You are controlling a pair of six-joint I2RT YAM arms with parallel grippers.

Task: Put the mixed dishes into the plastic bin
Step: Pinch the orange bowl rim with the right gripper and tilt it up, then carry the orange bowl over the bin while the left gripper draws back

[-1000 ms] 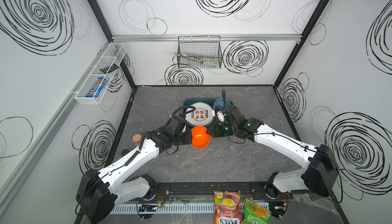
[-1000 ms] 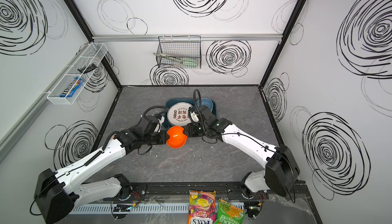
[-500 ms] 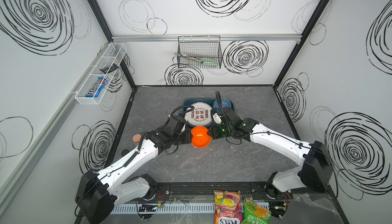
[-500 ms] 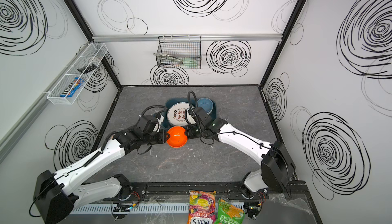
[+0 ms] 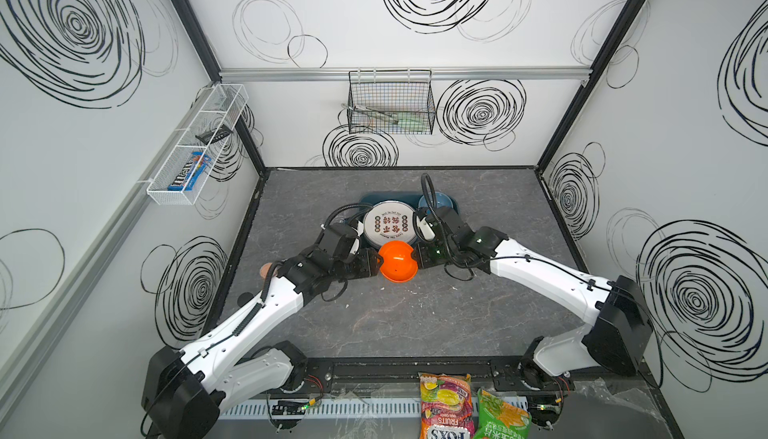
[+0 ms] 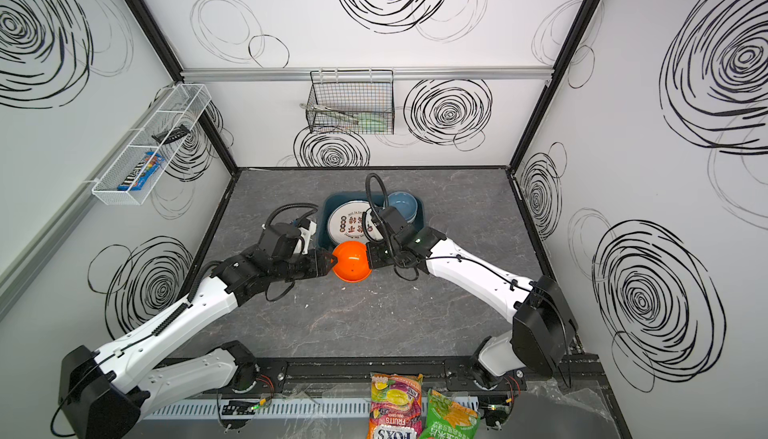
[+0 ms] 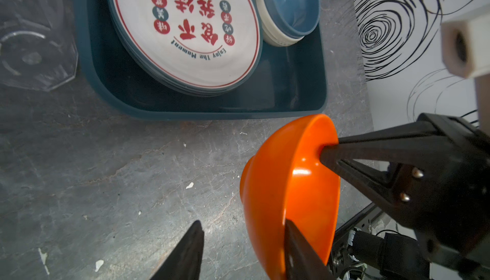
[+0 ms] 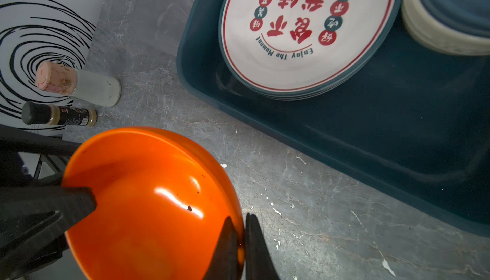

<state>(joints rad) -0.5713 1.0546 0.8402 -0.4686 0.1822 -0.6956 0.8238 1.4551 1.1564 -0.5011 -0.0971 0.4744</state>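
Now, L gripper jaws stand half apart round left rim of orange bowl, gripping nothing; bowl tilts above table, just near of bin, not inside. R gripper pinches right rim shut, prob. to carry it in.

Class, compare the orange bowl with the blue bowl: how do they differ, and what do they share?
The orange bowl is outside the plastic bin; the blue bowl is inside it. The orange bowl is tilted; the blue bowl sits upright. The right gripper pinches the orange bowl's rim; the blue bowl is ungripped, nested in a cream bowl. Both are round and glossy.
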